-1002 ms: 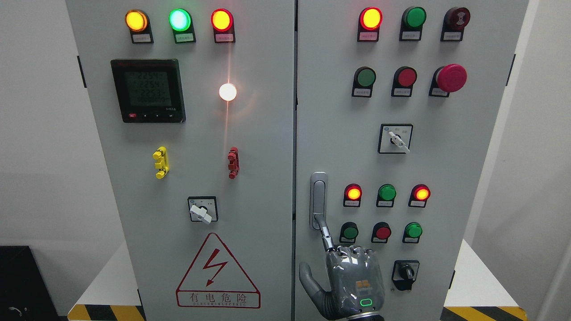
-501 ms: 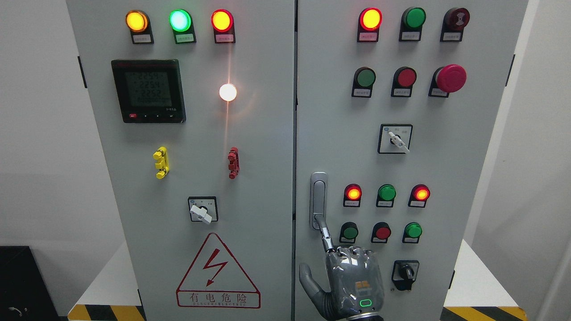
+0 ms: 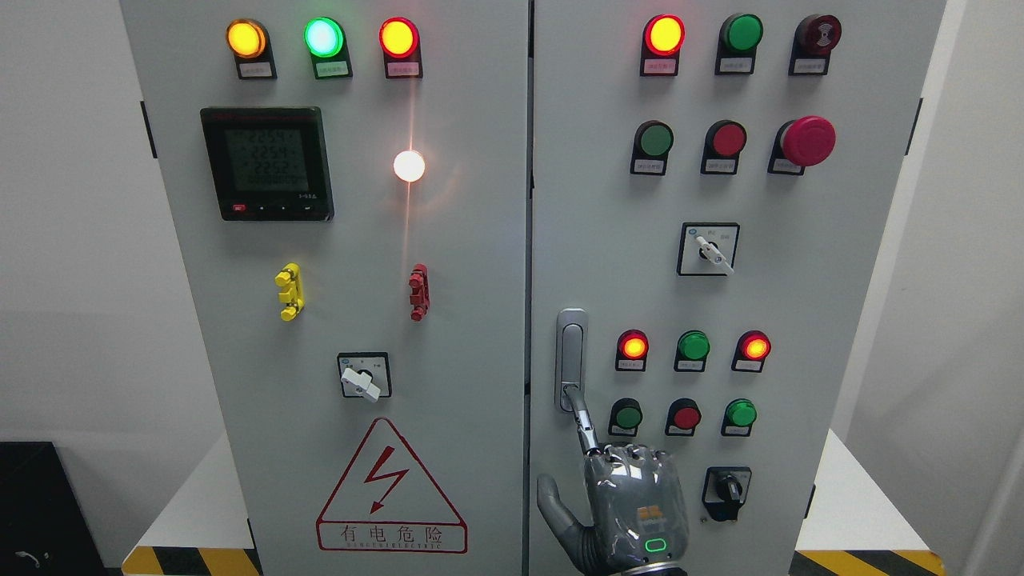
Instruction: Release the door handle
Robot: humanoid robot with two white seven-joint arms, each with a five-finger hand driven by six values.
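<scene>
- Grey metal cabinet [image 3: 480, 264] fills the view, two doors shut side by side, seam down the middle.
- Left door holds three lit lamps along the top, a black meter [image 3: 266, 163], one white lamp, yellow and red clips, a rotary switch and a red warning triangle [image 3: 390, 488].
- Right door holds rows of red and green lamps and buttons, a big red stop button [image 3: 808, 141], two rotary switches.
- Door handle [image 3: 570, 358]: silver, upright, on the right door just beside the seam, left of the lower lamps.
- Right hand [image 3: 632, 508] comes up from the bottom edge right of the middle, just below the handle.
- Index finger [image 3: 586, 424] stretched up, tip touching the handle's lower end; other fingers curled at the knuckles, thumb out to the left; nothing grasped.
</scene>
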